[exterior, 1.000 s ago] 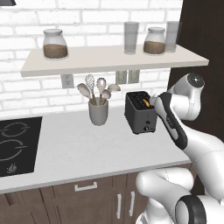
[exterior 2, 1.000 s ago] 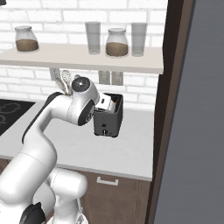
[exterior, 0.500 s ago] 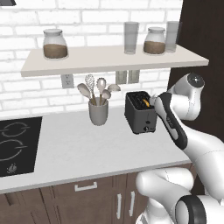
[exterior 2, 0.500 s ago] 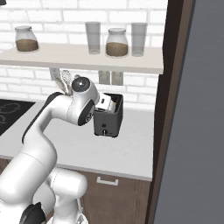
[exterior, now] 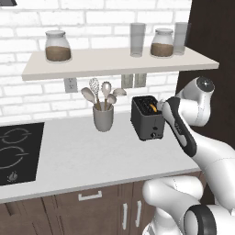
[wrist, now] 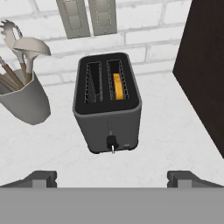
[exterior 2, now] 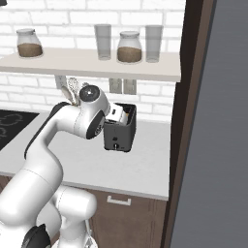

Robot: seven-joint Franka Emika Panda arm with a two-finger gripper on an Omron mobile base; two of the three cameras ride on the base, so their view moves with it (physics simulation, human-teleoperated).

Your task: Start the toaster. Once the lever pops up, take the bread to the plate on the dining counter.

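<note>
A black two-slot toaster [wrist: 108,103] stands on a white worktop [exterior: 82,156] against a white brick wall. In the hand view, looking down on it, a yellow-orange slice of bread [wrist: 117,86] sits low in the right-hand slot; the left slot holds nothing. A small knob [wrist: 112,142] sits low on the toaster's front.

The gripper [wrist: 112,178] hovers in front of the toaster and above it, touching nothing. Its two dark fingertips [wrist: 41,178] stand wide apart, released, with the toaster's front showing between them.

Near the toaster's left side stands a grey cup [exterior: 103,118] full of spoons and a whisk, apart from it. On the wall behind the toaster are two pale outlet plates [wrist: 89,16]. A tall dark cabinet panel [wrist: 205,70] rises close on the toaster's right, leaving a narrow strip of worktop between.

In the left base view, a long shelf [exterior: 114,62] hangs over the worktop, carrying two lidded jars with brown filling [exterior: 58,46] and two tall glasses [exterior: 137,40]. A black hob [exterior: 17,151] lies at the far left of the worktop. The white arm [exterior: 193,119] bends in from the right, beside the toaster, covering its right side in that view.
</note>
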